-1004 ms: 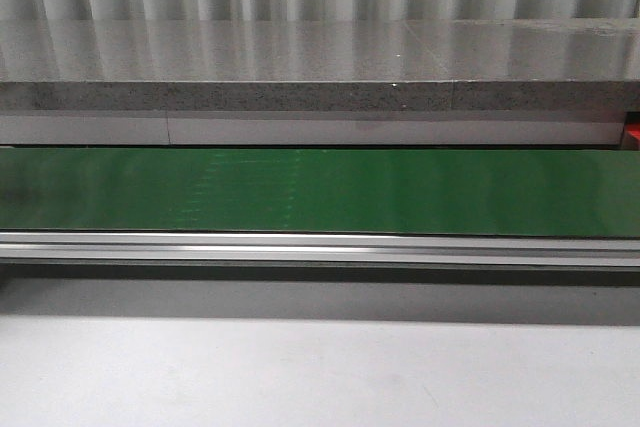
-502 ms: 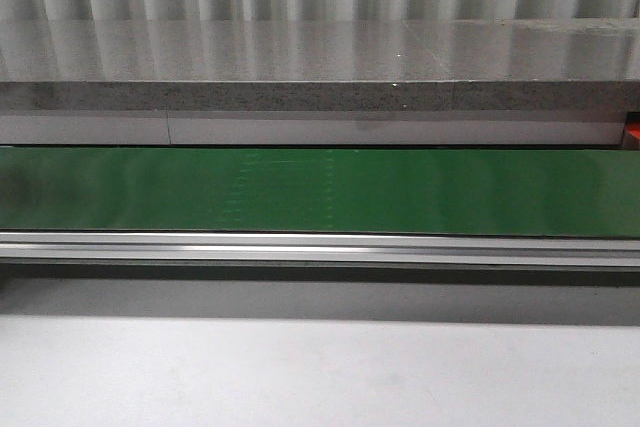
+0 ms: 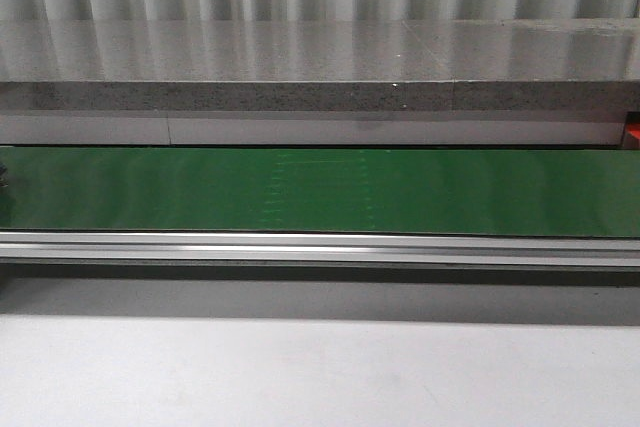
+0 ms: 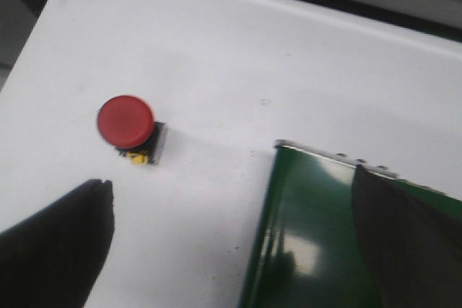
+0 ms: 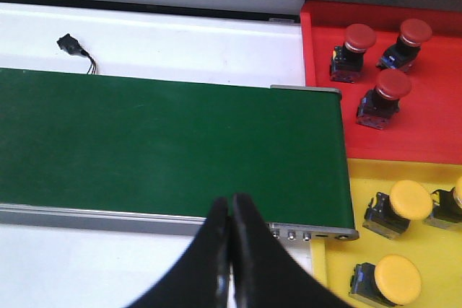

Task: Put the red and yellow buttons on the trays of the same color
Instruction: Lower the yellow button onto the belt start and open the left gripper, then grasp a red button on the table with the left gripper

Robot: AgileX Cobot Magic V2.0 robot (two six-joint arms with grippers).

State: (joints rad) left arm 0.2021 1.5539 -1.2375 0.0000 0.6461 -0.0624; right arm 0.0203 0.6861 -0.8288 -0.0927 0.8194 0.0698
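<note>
Here the green conveyor belt (image 3: 320,192) is lying across the front view with only a small dark thing showing at its far left edge, a grey stone-like ledge (image 3: 320,67) running behind it and a pale table surface (image 3: 320,367) stretching in front; neither arm is showing in that view. In the left wrist view, a red button (image 4: 127,122) is sitting alone on a white surface (image 4: 238,55), its round cap facing up over a dark body with a small yellow part at its base, just beside the end of the belt (image 4: 303,236) but not touching it. The left gripper (image 4: 238,243) is hovering with its dark fingers (image 4: 58,243) spread wide apart, one near the button and the other over the belt, holding nothing. In the right wrist view, the right gripper (image 5: 230,214) is hanging over the near edge of the belt with its fingertips pressed together and nothing between them. Beyond the belt's end, a red tray (image 5: 433,135) is holding three red buttons (image 5: 382,95), and a yellow tray (image 5: 339,279) just beside it is holding yellow buttons (image 5: 393,279), three of them at least partly in view. A small black connector (image 5: 72,45) with thin wires is lying on the white strip behind the belt.
</note>
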